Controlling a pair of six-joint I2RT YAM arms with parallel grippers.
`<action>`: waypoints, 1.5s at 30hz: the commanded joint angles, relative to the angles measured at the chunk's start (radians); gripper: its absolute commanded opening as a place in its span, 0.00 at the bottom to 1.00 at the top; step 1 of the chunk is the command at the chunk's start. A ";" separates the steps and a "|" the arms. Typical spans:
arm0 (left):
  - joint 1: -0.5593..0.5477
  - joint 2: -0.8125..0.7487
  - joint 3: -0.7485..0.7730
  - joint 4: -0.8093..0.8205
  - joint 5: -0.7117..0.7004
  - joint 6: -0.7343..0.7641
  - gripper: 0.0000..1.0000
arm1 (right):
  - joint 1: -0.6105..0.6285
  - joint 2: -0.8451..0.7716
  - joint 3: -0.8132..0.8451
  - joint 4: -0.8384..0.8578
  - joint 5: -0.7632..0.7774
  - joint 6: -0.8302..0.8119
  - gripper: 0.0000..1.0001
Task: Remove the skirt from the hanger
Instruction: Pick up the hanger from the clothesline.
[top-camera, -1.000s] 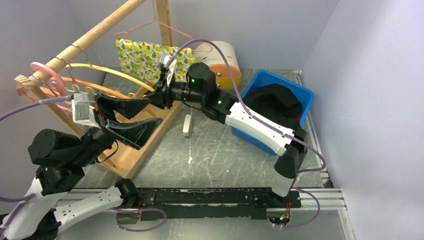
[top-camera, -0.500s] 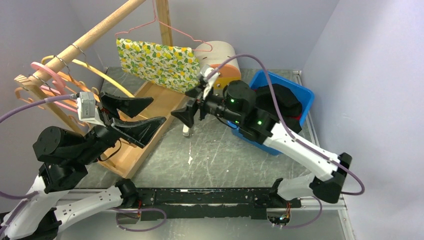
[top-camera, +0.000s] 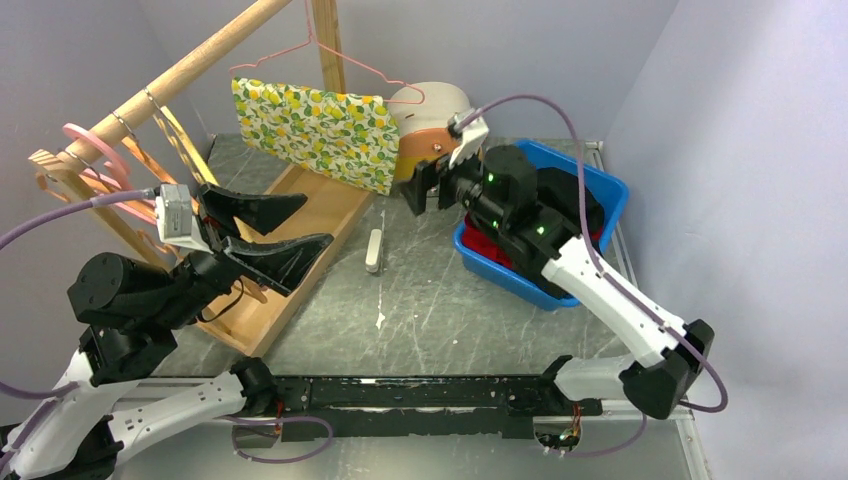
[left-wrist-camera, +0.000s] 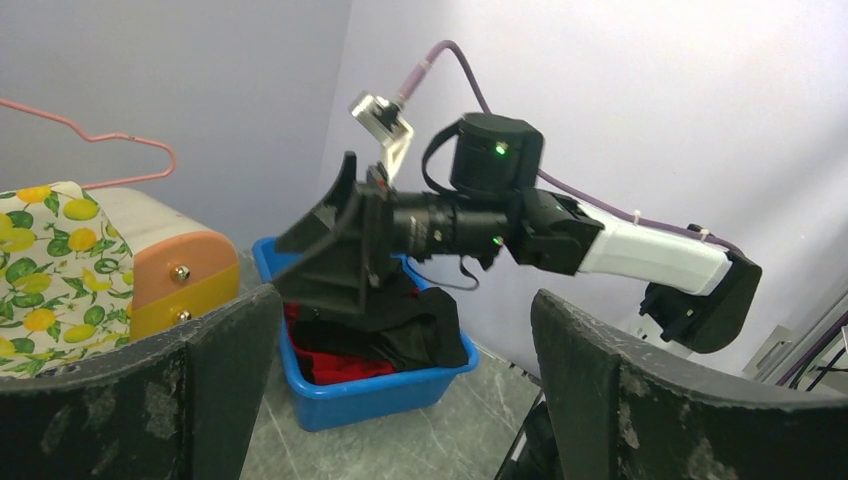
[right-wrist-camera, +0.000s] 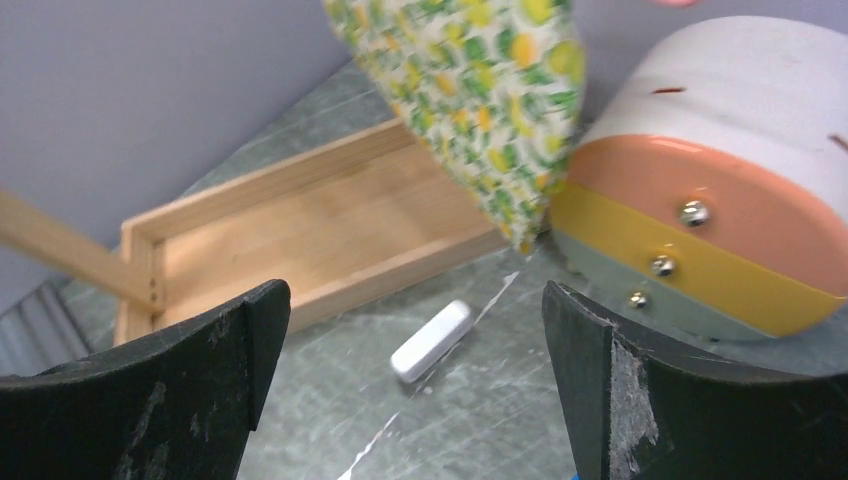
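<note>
The skirt (top-camera: 315, 130), white with a lemon print, hangs on a pink wire hanger (top-camera: 350, 62) from the wooden rod (top-camera: 170, 80). My right gripper (top-camera: 424, 186) is open just right of the skirt's lower corner and apart from it; its wrist view shows the skirt (right-wrist-camera: 480, 90) above the empty gap of the gripper (right-wrist-camera: 415, 300). My left gripper (top-camera: 317, 221) is open over the rack's wooden base, below and left of the skirt. In the left wrist view, the left gripper (left-wrist-camera: 405, 300) holds nothing, with the skirt (left-wrist-camera: 40, 290) at far left.
A blue bin (top-camera: 500, 272) of black and red clothes sits at right under the right arm. A round white, orange and yellow container (top-camera: 440, 100) stands behind the skirt. A small white bar (top-camera: 374, 250) lies on the table. More hangers (top-camera: 95, 150) hang at left above the wooden base (top-camera: 300, 240).
My right gripper opened, let go of the yellow hanger at left and drew back right toward the bin. The yellow hanger swung back left. The left gripper shifted slightly.
</note>
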 joint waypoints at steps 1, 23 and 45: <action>-0.001 -0.020 -0.008 0.035 0.008 -0.001 0.98 | -0.130 0.073 0.089 0.069 -0.096 0.080 1.00; -0.001 -0.053 -0.036 0.073 0.047 -0.033 0.98 | -0.324 0.482 0.457 0.301 -0.408 0.043 1.00; 0.000 -0.007 -0.004 0.074 0.054 -0.036 0.97 | -0.295 0.624 0.542 0.336 -0.579 0.128 0.34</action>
